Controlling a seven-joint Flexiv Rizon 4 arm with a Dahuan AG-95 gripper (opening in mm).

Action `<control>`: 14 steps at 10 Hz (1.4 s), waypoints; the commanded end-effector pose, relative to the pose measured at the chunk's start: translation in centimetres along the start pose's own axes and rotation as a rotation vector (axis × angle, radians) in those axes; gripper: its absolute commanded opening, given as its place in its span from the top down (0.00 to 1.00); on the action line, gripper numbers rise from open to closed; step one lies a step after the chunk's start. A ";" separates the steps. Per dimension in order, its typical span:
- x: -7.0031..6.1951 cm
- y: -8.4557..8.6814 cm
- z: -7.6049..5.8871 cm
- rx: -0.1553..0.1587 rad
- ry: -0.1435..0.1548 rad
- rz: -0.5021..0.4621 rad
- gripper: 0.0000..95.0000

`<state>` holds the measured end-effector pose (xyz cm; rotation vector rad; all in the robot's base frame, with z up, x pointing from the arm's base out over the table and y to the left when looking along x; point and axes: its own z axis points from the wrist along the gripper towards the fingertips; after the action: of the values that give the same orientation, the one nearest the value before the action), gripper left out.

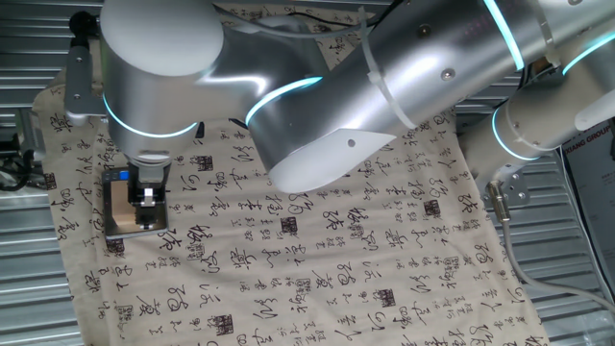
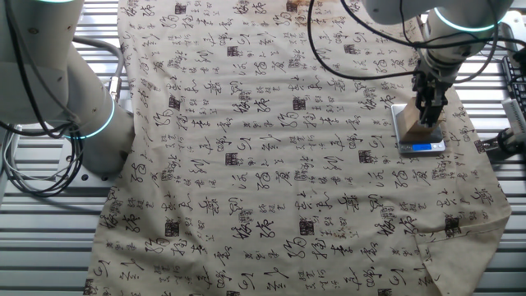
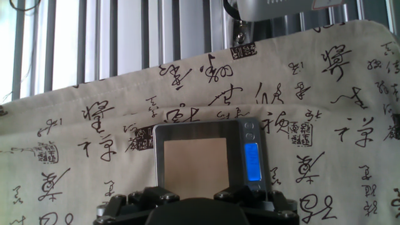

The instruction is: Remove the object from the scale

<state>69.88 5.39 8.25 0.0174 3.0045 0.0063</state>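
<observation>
One tan block [image 3: 195, 161] lies flat on the scale [image 3: 250, 134], whose display glows blue; the fingers [image 2: 427, 115] hang just above it, their spread unclear.

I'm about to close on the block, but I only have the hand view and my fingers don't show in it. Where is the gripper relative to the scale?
Observer: One fixed view shows the gripper directly above the scale, low over the block.
Operator: Is it touching the block?
Observer: Contact is unclear. In the other fixed view the fingers reach down to the block's top.
Operator: Is there any room around it?
Observer: The scale sits close to one edge of the cloth, with the ribbed metal table just beyond.
</observation>
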 end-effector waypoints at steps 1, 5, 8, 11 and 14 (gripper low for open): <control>0.0 0.0 0.0 0.000 0.004 0.000 0.20; 0.0 0.1 0.0 -0.001 0.007 0.003 0.20; 0.0 0.1 0.0 -0.001 0.009 -0.001 0.20; 0.1 0.3 0.1 -0.003 0.013 0.001 0.20; 0.1 0.4 0.1 -0.003 0.016 -0.006 0.20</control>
<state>69.85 5.76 8.10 0.0071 3.0170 0.0093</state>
